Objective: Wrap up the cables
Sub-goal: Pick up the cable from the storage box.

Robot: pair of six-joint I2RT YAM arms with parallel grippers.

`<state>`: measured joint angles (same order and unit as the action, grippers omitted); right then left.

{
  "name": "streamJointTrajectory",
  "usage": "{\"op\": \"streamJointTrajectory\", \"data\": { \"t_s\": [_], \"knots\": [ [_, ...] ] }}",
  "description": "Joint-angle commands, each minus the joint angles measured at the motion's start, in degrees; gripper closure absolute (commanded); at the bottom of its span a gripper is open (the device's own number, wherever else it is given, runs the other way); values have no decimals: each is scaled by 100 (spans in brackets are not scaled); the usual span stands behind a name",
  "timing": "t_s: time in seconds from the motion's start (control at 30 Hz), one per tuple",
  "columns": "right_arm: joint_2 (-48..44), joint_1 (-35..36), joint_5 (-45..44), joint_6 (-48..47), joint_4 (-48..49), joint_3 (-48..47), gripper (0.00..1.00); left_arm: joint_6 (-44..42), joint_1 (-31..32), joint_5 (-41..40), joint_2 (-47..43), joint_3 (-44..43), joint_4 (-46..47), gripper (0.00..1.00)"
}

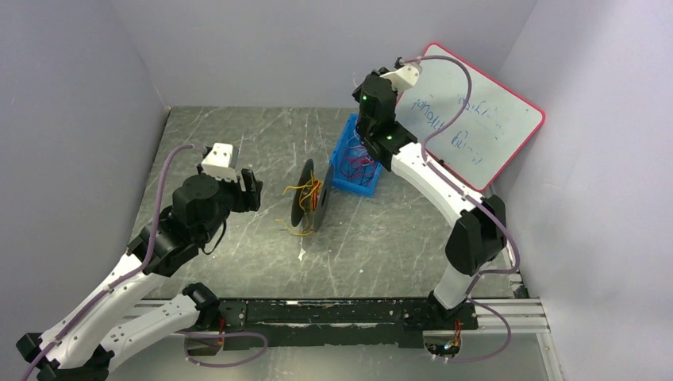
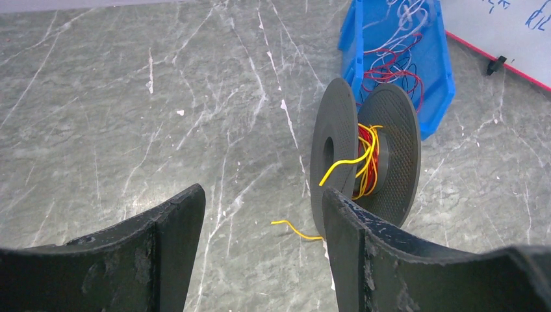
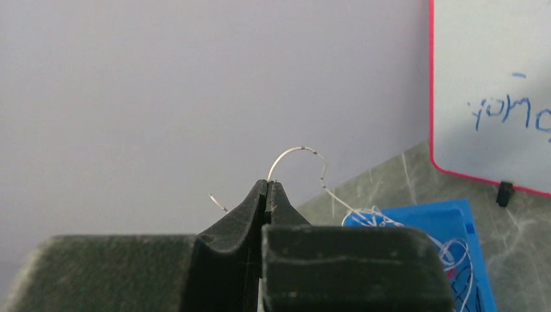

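The right claw (image 3: pixel 267 187) is pinched tight on one thin white cable (image 3: pixel 295 151), held above the one blue plastic bin (image 3: pixel 422 214), where more loose cables (image 2: pixel 383 73) tangle, too many to count. The left claw (image 2: pixel 263 198) gapes wide and empty beside the single dark grey plastic spool (image 2: pixel 338 110), which stands on edge on the grey marbled desk (image 2: pixel 130 117) with red and yellow cables (image 2: pixel 366 156) wound on it.

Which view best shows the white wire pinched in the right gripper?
The right wrist view: the white wire loops out of the shut right gripper and trails down into the blue bin. The top view shows that gripper over the bin, but the strand shows only faintly. The left wrist view shows the bin but not that gripper.
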<state>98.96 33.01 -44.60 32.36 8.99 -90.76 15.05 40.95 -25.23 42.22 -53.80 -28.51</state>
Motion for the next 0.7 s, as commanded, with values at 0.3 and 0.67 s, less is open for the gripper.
{"op": "streamJointTrajectory", "data": {
  "t_s": [0.3,0.67],
  "knots": [
    [-777,528,-491,-1546,888,-731,100,27,-40,-131,-121,92,182,29],
    [-1239,1085,-573,-2453,1171,-1228,100,30,-55,-182,-50,78,155,29]
  ]
}}
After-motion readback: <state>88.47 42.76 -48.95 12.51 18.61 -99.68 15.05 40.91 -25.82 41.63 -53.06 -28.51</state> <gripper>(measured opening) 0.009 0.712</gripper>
